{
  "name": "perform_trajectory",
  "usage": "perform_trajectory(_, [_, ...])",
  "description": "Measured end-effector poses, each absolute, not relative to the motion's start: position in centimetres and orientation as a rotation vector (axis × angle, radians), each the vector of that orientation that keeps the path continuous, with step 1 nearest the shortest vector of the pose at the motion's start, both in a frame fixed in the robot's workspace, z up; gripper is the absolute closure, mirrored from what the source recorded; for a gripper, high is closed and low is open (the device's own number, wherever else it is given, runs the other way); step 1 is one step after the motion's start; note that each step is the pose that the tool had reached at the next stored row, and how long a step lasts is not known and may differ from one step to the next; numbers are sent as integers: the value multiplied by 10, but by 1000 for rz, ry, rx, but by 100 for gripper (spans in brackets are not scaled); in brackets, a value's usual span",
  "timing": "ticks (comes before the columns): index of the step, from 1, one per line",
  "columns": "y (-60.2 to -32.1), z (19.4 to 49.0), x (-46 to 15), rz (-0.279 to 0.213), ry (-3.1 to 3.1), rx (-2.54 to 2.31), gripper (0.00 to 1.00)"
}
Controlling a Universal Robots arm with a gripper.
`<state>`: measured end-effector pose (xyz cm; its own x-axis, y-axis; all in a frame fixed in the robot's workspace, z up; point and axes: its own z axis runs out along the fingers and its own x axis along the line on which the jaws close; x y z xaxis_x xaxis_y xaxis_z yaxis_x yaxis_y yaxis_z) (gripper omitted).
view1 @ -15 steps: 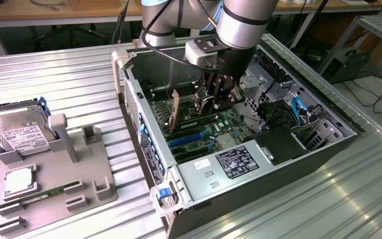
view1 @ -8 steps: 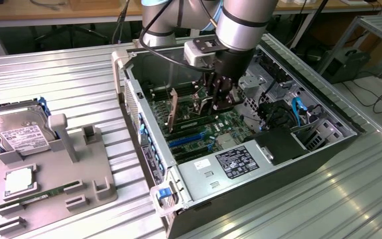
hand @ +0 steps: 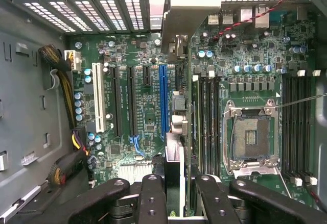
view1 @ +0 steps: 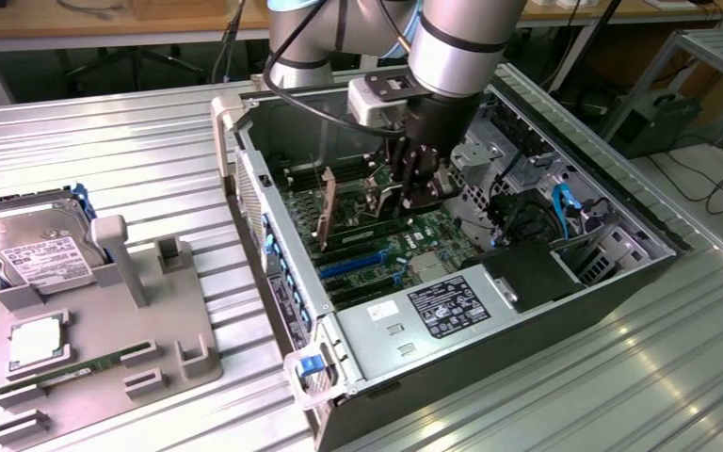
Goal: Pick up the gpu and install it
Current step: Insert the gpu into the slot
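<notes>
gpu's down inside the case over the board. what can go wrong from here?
1. The gripper holds the gpu edge-on beside the blue slot; if its edge is off the slot line, pressing may jam it.
2. The card's metal bracket sits close to the rear slot openings and may catch there.
3. The memory slots lie right alongside, so a sideways slip could hit them.

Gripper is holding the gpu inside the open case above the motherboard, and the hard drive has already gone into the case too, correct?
Not quite: the hard drive still stands in the grey holder outside the case, as the exterior view shows. The rest holds: the gripper is shut on the gpu above the motherboard.
</notes>
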<state>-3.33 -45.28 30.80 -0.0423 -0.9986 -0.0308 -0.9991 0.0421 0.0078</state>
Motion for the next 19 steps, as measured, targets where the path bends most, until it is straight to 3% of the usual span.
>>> perform_trajectory(19, [-453,303,-38,42,2261,-2156,73])
